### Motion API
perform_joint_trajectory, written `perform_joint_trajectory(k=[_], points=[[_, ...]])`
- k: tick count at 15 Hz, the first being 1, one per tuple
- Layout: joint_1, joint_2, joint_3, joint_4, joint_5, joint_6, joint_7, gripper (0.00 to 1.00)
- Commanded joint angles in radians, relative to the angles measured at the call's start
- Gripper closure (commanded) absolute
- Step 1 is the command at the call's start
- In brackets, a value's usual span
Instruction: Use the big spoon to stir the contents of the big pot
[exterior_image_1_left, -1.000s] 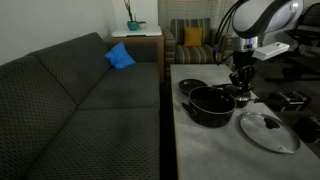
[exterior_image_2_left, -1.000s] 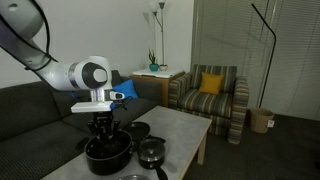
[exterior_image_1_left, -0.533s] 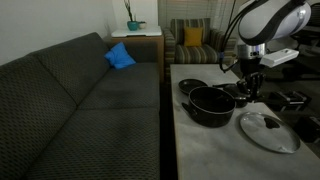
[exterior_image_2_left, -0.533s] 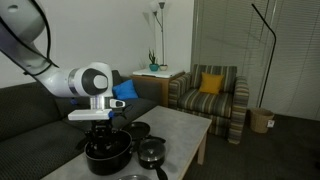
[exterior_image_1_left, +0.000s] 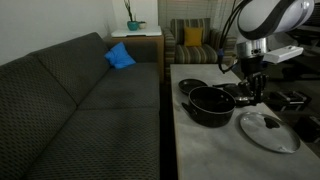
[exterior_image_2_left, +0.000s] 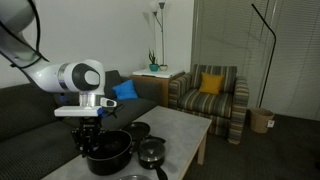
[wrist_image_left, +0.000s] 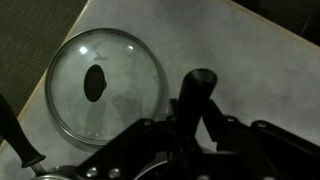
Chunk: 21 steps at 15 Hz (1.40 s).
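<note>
Your gripper (wrist_image_left: 190, 135) is closed on a dark, round-ended handle that stands up between its fingers in the wrist view. That handle reads as the big spoon (wrist_image_left: 198, 88), though its bowl is hidden under the gripper body, so you cannot see where the working end sits.

In an exterior view the gripper (exterior_image_1_left: 248, 91) points down at a slant at the edge of the big pot (exterior_image_1_left: 210, 104), on the side that faces the glass lid (exterior_image_1_left: 268, 131). From the opposite angle the gripper (exterior_image_2_left: 90, 139) hangs low over the big pot (exterior_image_2_left: 108, 152), at its rim. Neither view shows whether the spoon reaches inside the pot.

The big pot sits on the pale counter (exterior_image_1_left: 200, 150), wide, black and dark inside. A smaller black pot (exterior_image_1_left: 192, 86) stands just behind it, close to its rim. In the other direction you see that smaller pot (exterior_image_2_left: 135, 129) beside the big one.

The glass lid lies flat on the counter, near the big pot but apart from it. In the wrist view the glass lid (wrist_image_left: 105, 85) fills the upper left, with its steel rim and dark knob plain to see, off to the side of your gripper. A long black handle (wrist_image_left: 20, 132) crosses the lower left corner there; you cannot tell what it belongs to.

A dark sofa (exterior_image_1_left: 80, 100) runs alongside the counter.
</note>
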Motion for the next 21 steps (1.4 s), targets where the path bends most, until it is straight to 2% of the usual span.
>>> perform_joint_trajectory(k=[1, 9, 21], points=[[-0.012, -0.055, 0.046, -0.046, 0.034, -0.049, -0.040, 0.93], [0.009, 0.010, 0.119, 0.036, 0.078, -0.023, -0.100, 0.93], [0.020, 0.135, 0.083, 0.209, 0.030, -0.029, -0.157, 0.93]])
